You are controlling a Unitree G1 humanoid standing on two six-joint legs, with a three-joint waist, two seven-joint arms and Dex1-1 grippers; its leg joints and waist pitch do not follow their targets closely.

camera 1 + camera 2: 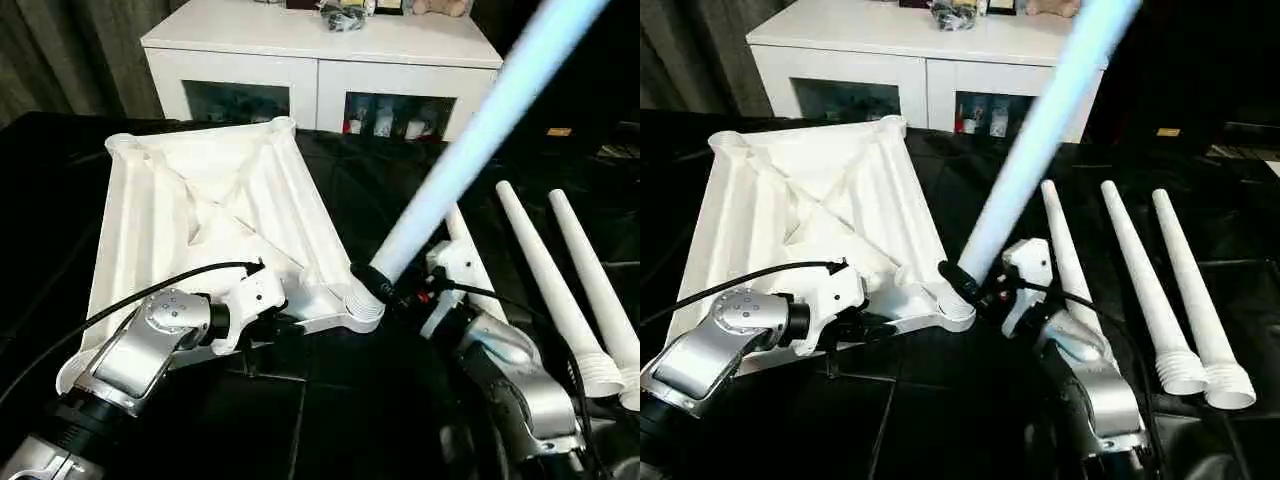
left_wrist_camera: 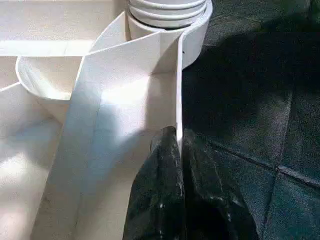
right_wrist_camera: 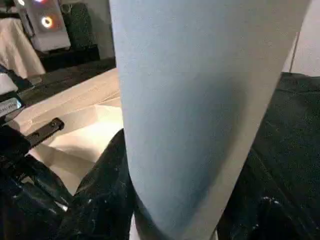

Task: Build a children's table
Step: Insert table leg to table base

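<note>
Our right pincer [image 1: 385,283] grips a leg [image 1: 470,150] at the tabletop's [image 1: 200,200] near corner; our left pincer [image 2: 177,145] pinches its rim beside; three legs [image 1: 1145,290] lie clear.

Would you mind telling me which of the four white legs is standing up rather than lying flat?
The leg held by the right pincer, its base at the tabletop's near corner socket; the other three lie side by side on the black surface.
</note>
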